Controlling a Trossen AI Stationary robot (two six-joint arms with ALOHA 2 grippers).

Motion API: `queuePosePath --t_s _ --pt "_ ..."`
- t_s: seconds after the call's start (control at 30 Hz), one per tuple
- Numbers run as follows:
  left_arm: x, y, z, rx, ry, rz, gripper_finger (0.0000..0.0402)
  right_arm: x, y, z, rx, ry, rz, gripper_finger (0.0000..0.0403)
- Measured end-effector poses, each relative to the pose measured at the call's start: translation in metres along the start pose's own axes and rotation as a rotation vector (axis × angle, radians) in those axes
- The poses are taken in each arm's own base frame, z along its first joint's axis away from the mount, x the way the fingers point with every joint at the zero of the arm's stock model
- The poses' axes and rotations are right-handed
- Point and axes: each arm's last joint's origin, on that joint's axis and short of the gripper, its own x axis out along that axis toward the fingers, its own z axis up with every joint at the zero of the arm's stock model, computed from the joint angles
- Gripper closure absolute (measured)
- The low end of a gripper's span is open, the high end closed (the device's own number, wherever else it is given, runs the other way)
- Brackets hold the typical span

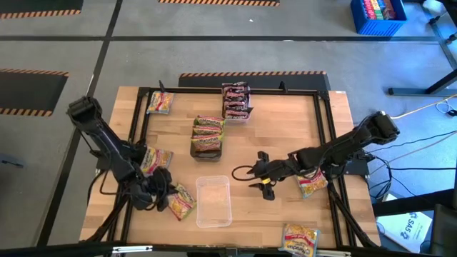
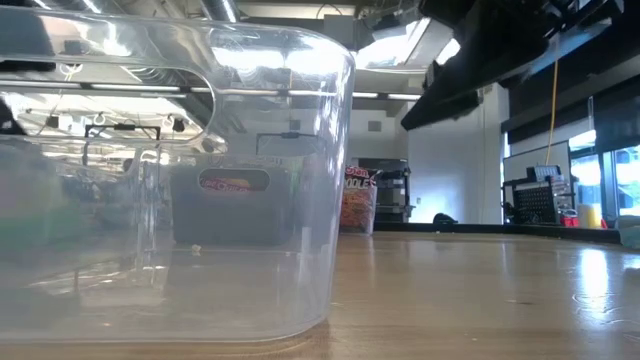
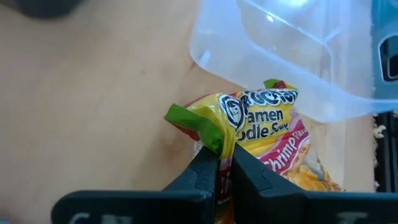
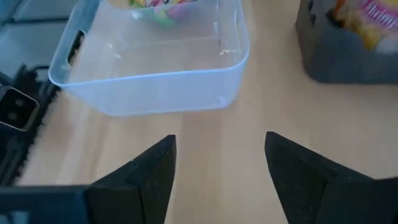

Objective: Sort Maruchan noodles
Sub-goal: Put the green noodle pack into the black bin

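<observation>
The wooden table (image 1: 285,143) is sitting inside a dark frame on a grey floor marked with striped tape, with a blue crate (image 1: 378,16) off in the far corner. In the low view, ceiling lights and a desk with screens are showing beyond the table.

The left gripper (image 3: 225,167) is pinching the edge of a yellow-pink noodle packet (image 3: 261,134) between closed fingers; the packet is lying just beside the empty clear tray (image 1: 213,200), whose edge it is overlapping in the left wrist view. The right gripper (image 4: 217,168) is hovering with its fingers spread wide and holding nothing, the clear tray just ahead of it.

Green-and-orange packets (image 1: 208,128) are filling a dark tray (image 1: 206,148) beyond the right gripper, and dark brown-red packets (image 1: 235,100) are stacked farther off. Loose yellow-pink packets are lying under both arms and at the table's edges, one (image 1: 300,239) partly cut off near the bottom. The low view is mostly blocked by the tray wall.
</observation>
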Motion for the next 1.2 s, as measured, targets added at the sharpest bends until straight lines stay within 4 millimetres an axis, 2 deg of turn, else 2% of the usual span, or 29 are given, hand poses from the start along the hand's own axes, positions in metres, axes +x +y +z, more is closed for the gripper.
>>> queuePosePath --t_s 0.17,0.37,0.63,0.77,0.9,1.03,1.2 --pt "-0.019 -0.013 0.019 0.042 -0.03 0.074 0.0388 -0.011 -0.004 0.004 -0.036 0.028 -0.139 0.0178" --pt "-0.04 -0.03 0.042 0.133 -0.13 0.13 0.0388 -0.014 -0.004 0.005 -0.071 0.031 -0.149 0.0178" --pt "-0.062 -0.047 0.065 0.262 -0.364 0.177 0.0389 -0.016 -0.01 0.007 -0.128 0.028 -0.197 0.0178" --pt "-0.064 -0.048 0.07 0.319 -0.466 0.237 0.0389 -0.019 -0.019 0.003 -0.208 0.058 -0.311 0.0178" --pt "-0.058 -0.045 0.077 0.314 -0.496 0.295 0.0389 -0.023 -0.031 -0.004 -0.19 0.083 -0.344 0.0178" --pt "-0.053 -0.041 0.087 0.297 -0.524 0.344 0.0389 -0.024 -0.04 -0.015 -0.149 0.047 -0.266 0.0178" --pt "-0.045 -0.042 0.097 0.294 -0.538 0.376 0.0389 -0.026 -0.05 -0.027 -0.086 -0.136 -0.163 0.0178"
